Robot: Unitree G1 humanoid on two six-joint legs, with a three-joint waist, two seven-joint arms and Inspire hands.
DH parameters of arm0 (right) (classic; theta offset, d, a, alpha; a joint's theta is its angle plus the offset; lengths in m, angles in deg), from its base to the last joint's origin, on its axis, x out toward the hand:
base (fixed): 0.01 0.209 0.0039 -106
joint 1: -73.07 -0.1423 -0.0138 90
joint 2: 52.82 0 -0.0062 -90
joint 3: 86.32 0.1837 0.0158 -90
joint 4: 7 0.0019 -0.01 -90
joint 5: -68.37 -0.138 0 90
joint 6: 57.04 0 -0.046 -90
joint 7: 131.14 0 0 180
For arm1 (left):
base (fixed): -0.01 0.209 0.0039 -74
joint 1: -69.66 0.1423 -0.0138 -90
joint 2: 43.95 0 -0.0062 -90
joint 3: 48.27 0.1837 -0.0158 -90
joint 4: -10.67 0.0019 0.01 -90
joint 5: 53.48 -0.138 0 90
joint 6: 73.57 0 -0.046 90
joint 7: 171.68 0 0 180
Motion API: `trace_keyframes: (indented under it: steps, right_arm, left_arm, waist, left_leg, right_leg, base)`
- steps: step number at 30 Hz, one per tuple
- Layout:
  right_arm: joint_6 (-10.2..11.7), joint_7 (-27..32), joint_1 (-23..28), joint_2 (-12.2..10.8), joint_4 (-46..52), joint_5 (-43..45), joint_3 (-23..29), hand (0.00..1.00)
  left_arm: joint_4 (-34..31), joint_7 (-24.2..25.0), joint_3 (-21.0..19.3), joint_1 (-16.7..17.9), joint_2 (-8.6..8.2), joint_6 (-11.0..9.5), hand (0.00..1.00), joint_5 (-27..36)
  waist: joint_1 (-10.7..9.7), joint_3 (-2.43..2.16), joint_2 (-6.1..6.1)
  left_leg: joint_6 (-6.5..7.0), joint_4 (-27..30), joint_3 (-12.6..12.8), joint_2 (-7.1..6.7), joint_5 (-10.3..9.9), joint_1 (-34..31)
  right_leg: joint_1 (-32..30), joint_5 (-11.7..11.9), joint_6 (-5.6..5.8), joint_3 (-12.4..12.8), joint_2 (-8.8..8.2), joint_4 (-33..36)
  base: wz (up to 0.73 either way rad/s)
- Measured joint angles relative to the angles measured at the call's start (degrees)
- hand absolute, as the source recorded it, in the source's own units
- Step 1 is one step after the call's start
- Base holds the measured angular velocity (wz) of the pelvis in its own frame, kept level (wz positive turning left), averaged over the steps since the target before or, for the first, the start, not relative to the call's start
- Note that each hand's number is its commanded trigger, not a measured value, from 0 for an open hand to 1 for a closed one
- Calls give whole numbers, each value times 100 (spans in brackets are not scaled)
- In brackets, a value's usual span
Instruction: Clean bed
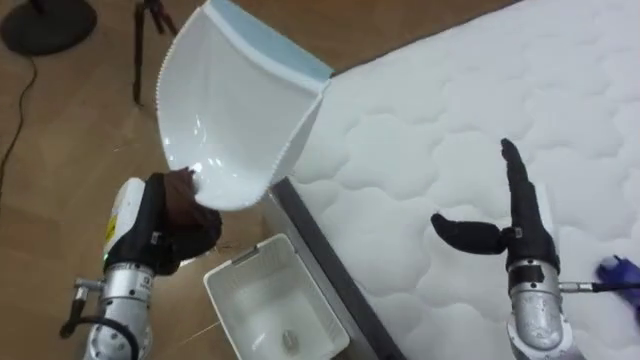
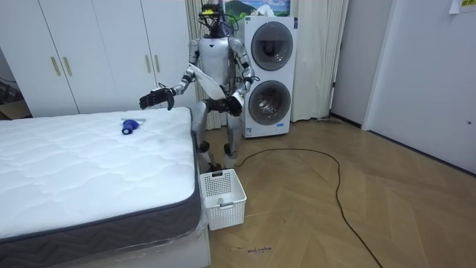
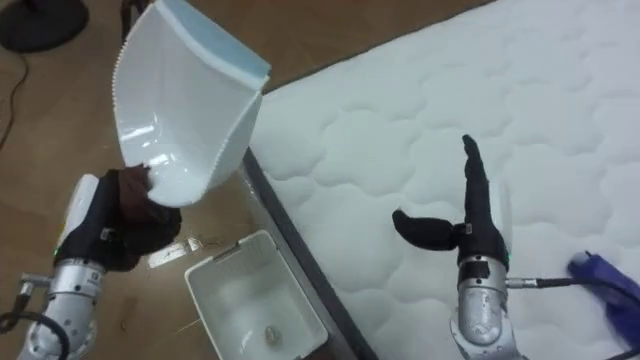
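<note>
one dustpan (image 1: 235,110), likely light and stiff, is clenched by its handle in the left hand (image 1: 170,215), raised above the basket (image 1: 245,262) beside the bed (image 1: 450,130); right hand (image 1: 515,235) hangs released near a small blue item (image 1: 620,272)

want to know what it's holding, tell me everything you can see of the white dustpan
The dustpan looks like glossy white plastic, with a pale blue strip along its lip and toothed side edges. The scoop is raised and tilted, nothing visible inside. The left hand curls its fingers round the dark handle, holding it beside the mattress, over the floor near the white basket.
</note>
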Motion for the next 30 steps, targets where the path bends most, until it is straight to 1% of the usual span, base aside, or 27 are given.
trace_keyframes:
  steps: [1, 2, 3, 4, 5, 6, 7, 8, 9, 10, 11, 13, 14, 15, 17, 18, 19, 20, 22, 23, 24, 25, 26, 27, 28, 29, 30]
  right_arm:
    - [66, 28, 13, 16, 27, -3, 9, 0]
    - [108, 16, 17, 17, 47, -12, -3, 0]
    - [115, -8, 14, 14, 57, -14, -28, 0]
    - [118, -59, -36, 14, 67, 6, -140, 0]
    - [125, -81, -46, 14, 91, 28, -206, 0]
    - [145, -153, -46, 16, 158, 149, -314, 0]
    - [208, -233, -55, 24, 177, 307, -404, 0]
    - [216, -265, -55, 38, 208, 336, -449, 0]
    - [222, -298, -53, 42, 223, 335, -495, 0]
    - [218, -299, -40, 43, 223, 322, -494, 0]
    - [215, -328, -28, 42, 221, 322, -466, 0]
    - [215, -438, 47, 47, 219, 325, -408, 0]
    - [216, -535, 104, 47, 211, 329, -384, 0]
    - [218, -571, 142, 47, 209, 335, -374, 0]
    - [224, -693, 343, 50, 206, 337, -340, 0]
    - [227, -740, 385, 47, 203, 336, -333, 0]
    - [227, -810, 449, 54, 172, 336, -329, 0]
    - [227, -833, 483, 60, 167, 329, -322, 0]
    - [224, -1035, 581, 69, 155, 277, -286, 0]
    - [214, -1180, 618, 89, 133, 277, -257, 0]
    - [198, -1249, 634, 101, 117, 294, -244, 0]
    - [172, -1385, 633, 104, 28, 345, -222, 0]
    - [168, -1476, 635, 113, -105, 367, -219, 0]
    - [166, -1507, 644, 127, -172, 371, -220, 0]
    - [96, -1594, 644, 143, -309, 432, -217, 0]
    - [9, -1651, 649, 149, -422, 506, -216, 0]
    - [-41, -1680, 651, 154, -471, 538, -213, 0]
  left_arm:
    - [-88, 35, -32, -20, 15, 1, 100, 52]
    - [-241, 83, -86, -17, 25, 2, 100, 123]
    - [-293, 87, -111, -10, 27, 2, 100, 190]
    - [-316, 82, -154, 1, 24, 14, 100, 351]
    - [-315, 94, -177, 2, 25, 25, 100, 431]
    - [-315, 116, -252, 1, 24, 25, 100, 498]
    - [-316, 120, -305, 1, 29, 24, 100, 517]
    - [-317, 124, -319, -4, 26, 22, 100, 515]
    - [-318, 157, -309, -15, 31, 12, 100, 522]
    - [-316, 225, -239, -62, 30, 6, 100, 522]
    - [-301, 289, -156, -108, 2, 3, 100, 521]
    - [-242, 339, 39, -125, -46, 4, 100, 517]
    - [-211, 385, 133, -96, -88, 4, 100, 511]
    - [-193, 407, 181, -84, -105, 5, 100, 511]
    - [-164, 545, 289, -75, -130, 5, 100, 511]
    - [-142, 575, 288, -75, -132, 5, 100, 515]
    - [-65, 625, 288, -69, -142, 9, 100, 517]
    - [-27, 643, 294, -68, -150, 11, 100, 515]
    - [29, 679, 291, 9, -170, 35, 100, 517]
    - [28, 739, 270, 76, -168, 48, 100, 519]
    - [29, 754, 257, 112, -169, 60, 100, 515]
    - [32, 757, 213, 218, -170, 81, 100, 496]
    - [40, 756, 179, 348, -176, 88, 100, 449]
    - [43, 756, 178, 421, -182, 86, 100, 451]
    - [119, 757, 152, 576, -225, 79, 100, 446]
    - [245, 766, 130, 683, -289, 84, 100, 435]
    - [289, 774, 129, 729, -324, 103, 100, 395]
  waist:
    - [52, -6, -24]
    - [170, 1, -107]
    - [270, 7, -152]
    - [356, 21, -171]
    - [371, 21, -164]
    - [429, 28, -149]
    - [451, 22, -125]
    - [419, 25, -99]
    - [299, 13, -60]
    - [101, 15, -57]
    - [-91, 24, -69]
    - [-263, 26, -64]
    - [-330, 26, -63]
    - [-358, 27, -61]
    - [-362, 45, -29]
    - [-362, 48, -26]
    - [-362, 49, -21]
    - [-363, 51, -19]
    - [-326, 52, -20]
    - [-266, 47, -10]
    - [-222, 46, -6]
    - [-157, 45, -5]
    - [-101, 41, 1]
    - [-51, 32, 11]
    - [55, 10, 44]
    - [69, -5, 68]
    - [63, -2, 58]
  left_leg:
    - [5, -113, 367, -43, -3, 35]
    - [6, -119, 680, -51, -4, 32]
    - [7, -61, 760, -43, -4, 13]
    - [16, 94, 721, 25, -9, -29]
    - [17, 177, 603, 76, -10, -61]
    - [26, 357, 195, 164, -15, -147]
    - [35, 596, -143, 303, -21, -257]
    - [34, 692, -312, 365, -20, -331]
    - [5, 801, -537, 446, -4, -426]
    - [-74, 824, -615, 506, 38, -444]
    - [-182, 794, -597, 545, 100, -429]
    - [-288, 709, -521, 600, 161, -315]
    - [-328, 652, -512, 624, 184, -244]
    - [-360, 624, -504, 634, 202, -215]
    - [-442, 614, -484, 768, 249, -177]
    - [-476, 609, -480, 796, 268, -177]
    - [-551, 568, -487, 822, 312, -154]
    - [-572, 565, -500, 826, 324, -138]
    - [-622, 544, -545, 855, 352, -88]
    - [-671, 516, -761, 812, 380, -81]
    - [-701, 477, -999, 774, 398, -77]
    - [-744, 411, -1620, 670, 426, -50]
    - [-766, 419, -2271, 565, 444, -14]
    - [-770, 431, -2531, 525, 447, 20]
    - [-777, 510, -2925, 473, 453, 66]
    - [-779, 648, -3333, 384, 457, 37]
    - [-778, 700, -3576, 279, 450, 3]
  right_leg:
    - [96, -54, 102, -1, -208, 276]
    - [199, -26, 156, -47, -402, 315]
    - [253, -28, 190, -77, -465, 204]
    - [306, -192, 338, -190, -488, -85]
    - [313, -248, 339, -299, -471, -170]
    - [316, -347, 257, -484, -455, -334]
    - [397, -377, 207, -500, -330, -606]
    - [455, -371, 200, -459, -220, -776]
    - [553, -359, 187, -309, -10, -1126]
    - [590, -356, 181, -214, 119, -1347]
    - [582, -346, 158, -137, 190, -1465]
    - [559, -292, 66, -4, 301, -1550]
    - [544, -268, 20, 18, 345, -1555]
    - [539, -255, -4, 14, 361, -1560]
    - [536, -169, -154, 1, 521, -1696]
    - [532, -150, -188, -9, 555, -1733]
    - [495, -118, -245, 6, 606, -1738]
    - [475, -119, -271, 33, 628, -1747]
    - [323, -152, -396, 265, 738, -1718]
    - [257, -125, -455, 469, 841, -1722]
    - [238, -108, -483, 574, 891, -1721]
    - [229, -79, -535, 805, 1010, -1720]
    - [242, -74, -560, 1126, 1167, -1717]
    - [273, -62, -580, 1280, 1240, -1716]
    - [299, -28, -631, 1580, 1373, -1709]
    - [315, -22, -648, 1808, 1460, -1679]
    - [316, -19, -654, 1915, 1483, -1667]
  base:
    - [-73]
    - [-98]
    - [-131]
    - [-111]
    - [-150]
    - [-169]
    - [-175]
    - [-149]
    - [-100]
    - [-87]
    - [-56]
    - [-52]
    - [-53]
    - [-47]
    - [-44]
    - [-42]
    - [-30]
    - [-36]
    - [-63]
    - [-82]
    - [-97]
    - [-109]
    - [-115]
    - [-136]
    - [-129]
    - [-122]
    - [-98]
